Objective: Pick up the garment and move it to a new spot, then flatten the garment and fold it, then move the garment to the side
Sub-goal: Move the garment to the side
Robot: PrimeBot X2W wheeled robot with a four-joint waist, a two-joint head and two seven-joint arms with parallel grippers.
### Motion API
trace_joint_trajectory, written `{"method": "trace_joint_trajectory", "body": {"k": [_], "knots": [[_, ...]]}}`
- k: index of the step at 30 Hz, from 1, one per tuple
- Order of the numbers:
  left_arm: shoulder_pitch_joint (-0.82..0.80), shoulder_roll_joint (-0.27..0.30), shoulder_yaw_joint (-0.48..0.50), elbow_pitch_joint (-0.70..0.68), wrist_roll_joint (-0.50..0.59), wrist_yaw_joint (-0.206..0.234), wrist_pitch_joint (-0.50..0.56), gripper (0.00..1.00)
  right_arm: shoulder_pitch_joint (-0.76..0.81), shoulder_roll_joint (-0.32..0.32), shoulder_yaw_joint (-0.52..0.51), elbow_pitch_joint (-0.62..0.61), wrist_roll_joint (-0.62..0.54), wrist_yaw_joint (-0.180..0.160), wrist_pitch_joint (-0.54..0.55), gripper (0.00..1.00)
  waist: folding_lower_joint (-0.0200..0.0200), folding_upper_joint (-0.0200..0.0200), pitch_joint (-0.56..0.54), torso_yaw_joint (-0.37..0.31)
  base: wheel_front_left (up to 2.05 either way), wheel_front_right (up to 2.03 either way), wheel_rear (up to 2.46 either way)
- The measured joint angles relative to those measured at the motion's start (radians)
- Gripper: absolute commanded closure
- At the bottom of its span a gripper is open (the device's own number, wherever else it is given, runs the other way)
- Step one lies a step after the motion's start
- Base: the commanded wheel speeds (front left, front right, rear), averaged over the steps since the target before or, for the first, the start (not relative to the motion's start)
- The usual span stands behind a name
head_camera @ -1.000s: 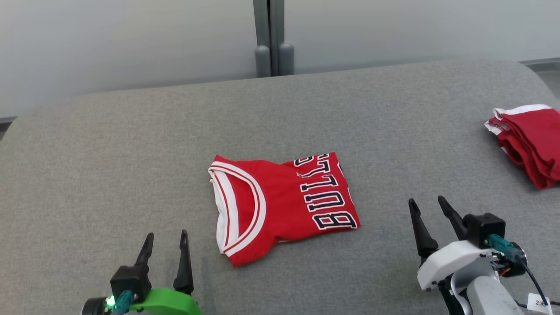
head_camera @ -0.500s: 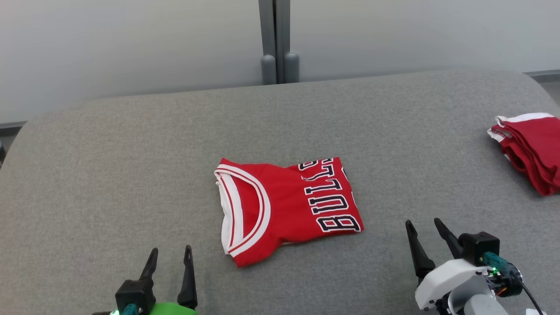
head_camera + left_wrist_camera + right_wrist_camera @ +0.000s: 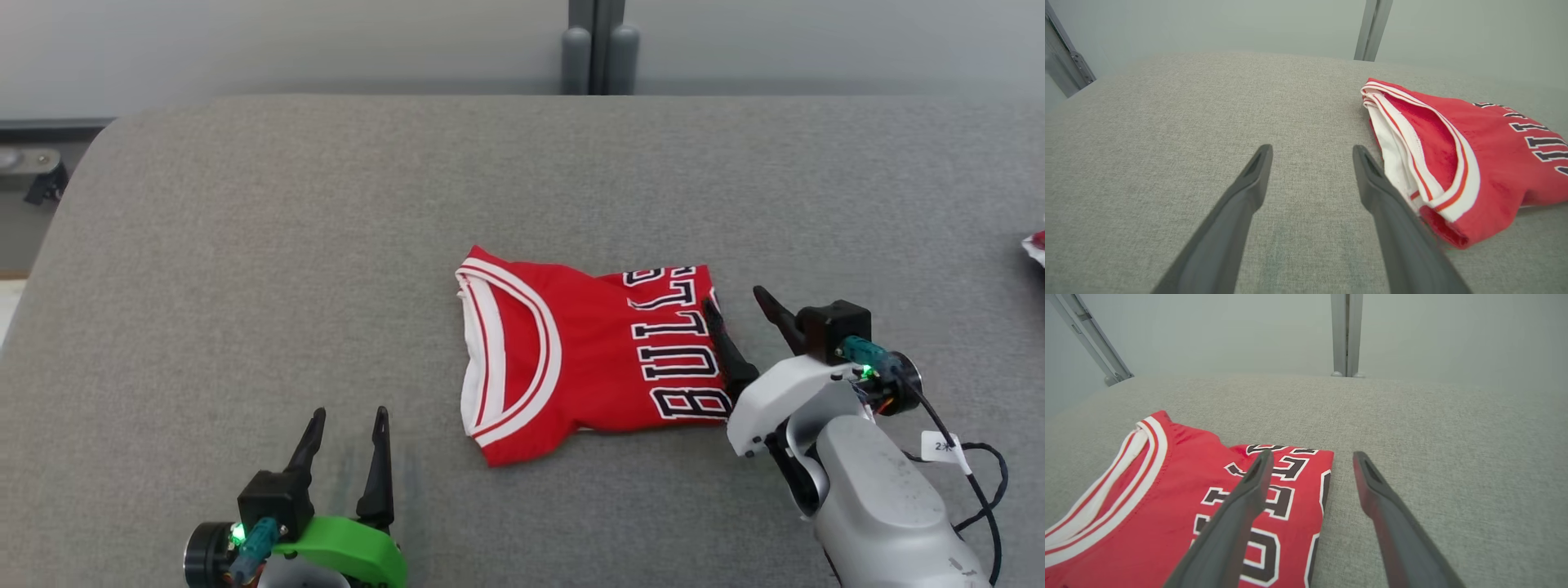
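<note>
The garment (image 3: 588,351) is a red jersey with white trim and dark "BULLS" lettering, folded into a compact rectangle in the middle of the grey padded surface (image 3: 245,245). My right gripper (image 3: 736,296) is open and straddles the jersey's right edge: one finger is over the lettering, the other over bare surface. In the right wrist view the jersey (image 3: 1180,506) lies under the left finger of that gripper (image 3: 1310,457). My left gripper (image 3: 349,415) is open at the lower left, apart from the jersey. The left wrist view has the collar end (image 3: 1437,163) just right of the left gripper (image 3: 1312,148).
A sliver of another red and white cloth (image 3: 1037,245) shows at the right edge. A grey post (image 3: 596,49) stands behind the surface against a pale wall. The surface's rounded left corner (image 3: 90,155) drops off toward the floor.
The camera has swung left, shifting the whole picture rightward. My right gripper has moved forward and left to the jersey's right edge. The left gripper stays open and holds its place.
</note>
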Motion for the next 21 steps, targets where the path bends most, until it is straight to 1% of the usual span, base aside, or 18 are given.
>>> {"method": "trace_joint_trajectory", "body": {"k": [4,5,6,7,8,9,13,16,21], "knots": [[-0.002,0.0,-0.004,0.002,-0.003,0.0,0.0,0.0,-0.044,-0.001,0.0,0.154,-0.006,0.0,0.0,0.0,0.0,0.0,0.027,0.045,0.0,0.0,0.0],[-0.002,0.0,-0.003,0.002,-0.003,0.0,0.0,0.0,-0.053,-0.001,0.007,0.2,-0.009,0.0,0.014,0.01,0.0,0.0,0.034,0.055,0.0,0.0,0.0],[-0.003,0.0,-0.003,0.002,-0.003,0.0,0.0,0.0,-0.055,-0.001,0.014,0.231,0.0,0.0,0.022,0.14,0.0,0.0,0.039,0.062,0.0,0.0,0.0],[-0.003,0.0,-0.002,0.002,-0.003,0.001,0.0,0.0,-0.059,-0.001,0.02,0.257,0.017,0.0,0.019,0.74,0.0,0.0,0.046,0.068,0.0,0.0,0.0],[-0.003,0.0,0.0,0.002,-0.003,0.001,0.0,0.0,-0.074,-0.002,0.03,0.279,0.019,0.0,0.017,0.89,0.0,0.0,0.052,0.074,0.0,0.0,0.0],[-0.003,0.0,0.003,0.002,-0.003,0.002,0.0,0.0,-0.084,-0.003,0.031,0.293,0.02,0.0,0.014,1.0,0.0,0.0,0.056,0.076,0.0,0.0,0.0],[-0.001,0.0,0.018,0.0,0.005,0.003,0.0,0.0,-0.102,0.005,0.029,0.325,0.04,0.002,-0.003,1.0,0.0,0.0,0.065,0.06,0.0,0.0,0.0],[0.0,0.0,0.028,-0.007,0.013,-0.001,0.0,0.0,-0.106,0.012,0.02,0.326,0.046,0.005,-0.009,1.0,0.0,0.0,0.067,0.032,0.0,0.0,0.0],[0.003,0.0,0.026,-0.021,0.019,-0.009,0.0,0.0,-0.069,0.005,-0.022,0.271,0.024,0.005,-0.007,1.0,0.0,0.0,0.067,-0.048,0.0,0.0,0.0]]}}
